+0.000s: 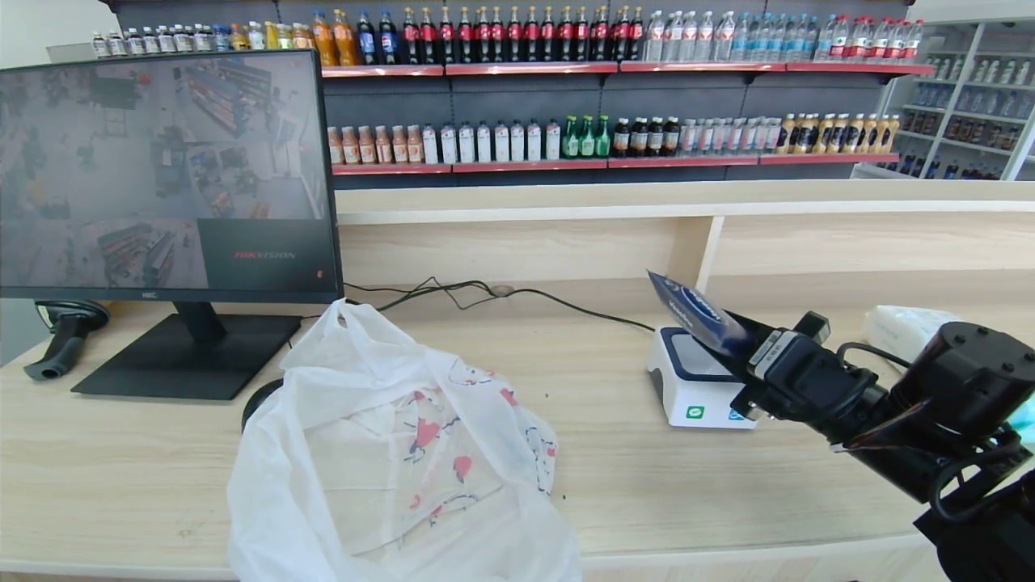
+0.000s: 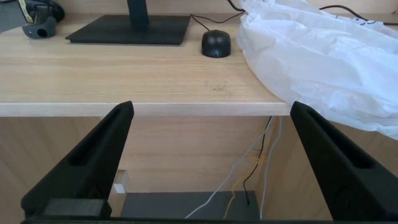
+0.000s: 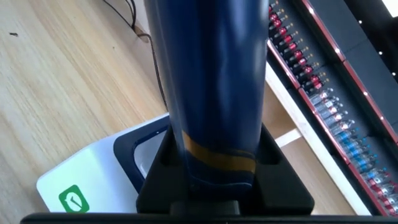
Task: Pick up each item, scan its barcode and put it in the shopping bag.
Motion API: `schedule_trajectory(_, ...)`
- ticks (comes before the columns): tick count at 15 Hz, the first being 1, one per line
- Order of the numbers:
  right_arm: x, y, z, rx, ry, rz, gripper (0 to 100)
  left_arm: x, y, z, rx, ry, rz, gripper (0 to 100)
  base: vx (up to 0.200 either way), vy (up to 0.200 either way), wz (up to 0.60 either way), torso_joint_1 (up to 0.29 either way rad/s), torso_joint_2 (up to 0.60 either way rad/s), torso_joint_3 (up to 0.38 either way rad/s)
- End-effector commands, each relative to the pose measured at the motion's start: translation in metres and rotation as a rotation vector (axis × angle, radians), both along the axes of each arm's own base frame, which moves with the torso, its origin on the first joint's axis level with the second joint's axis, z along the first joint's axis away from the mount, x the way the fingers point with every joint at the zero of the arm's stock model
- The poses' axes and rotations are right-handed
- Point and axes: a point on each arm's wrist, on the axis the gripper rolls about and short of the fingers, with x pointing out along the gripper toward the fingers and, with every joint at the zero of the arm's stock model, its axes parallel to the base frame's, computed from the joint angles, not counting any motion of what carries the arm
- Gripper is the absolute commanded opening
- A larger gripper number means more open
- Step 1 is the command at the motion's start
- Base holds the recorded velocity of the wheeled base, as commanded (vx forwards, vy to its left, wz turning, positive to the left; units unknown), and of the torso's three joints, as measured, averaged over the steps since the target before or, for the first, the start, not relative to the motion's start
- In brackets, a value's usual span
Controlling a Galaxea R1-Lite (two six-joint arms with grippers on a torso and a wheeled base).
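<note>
Right gripper (image 1: 734, 343): fingers pinch the lower end of the dark blue tube (image 1: 697, 311). The tube stands up out of the jaws at a tilt, directly above the scanner (image 1: 687, 388), over its window. I judge this to be the scan step; bagging is not yet done.

Left gripper (image 2: 211, 121): fingers spread wide, nothing between them, sitting low in front of the counter (image 1: 631, 477) edge near the shopping bag (image 1: 388, 453).

Tube, material: rounded glossy plastic squeeze tube with a gold band near the held end. It looks light and soft. I expect it to flex or fold if pinched mid-body, and the plastic may slide in the pads. The cap end is the stiffer place to grip, and that is where the hold is.

Scanner: white hard plastic box, rounded corners, dark slanted window on top.

Bag: thin white crinkled plastic with red printed figures, slumped on pale wood-grain laminate. Its mouth is spread open, facing up and toward the front. The walls will give under any touch.
</note>
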Motion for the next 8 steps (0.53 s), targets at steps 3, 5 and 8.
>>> schedule_trajectory(3,0.003,0.004,0.003,0.016,-0.010,0.009,0,0.000,0.000,0.000,-0.033,0.000,0.002,100,0.000,0.000,0.00,0.000,0.00,0.000)
schedule_trajectory(5,0.002,0.008,0.005,0.035,-0.005,0.028,0,0.000,0.000,0.000,-0.037,0.000,0.004,100,0.000,0.000,0.00,0.000,0.00,0.000)
schedule_trajectory(8,-0.002,0.021,0.007,0.072,0.007,0.078,0,0.000,0.000,0.000,-0.042,0.000,0.004,100,0.000,0.000,0.00,0.000,0.00,0.000)
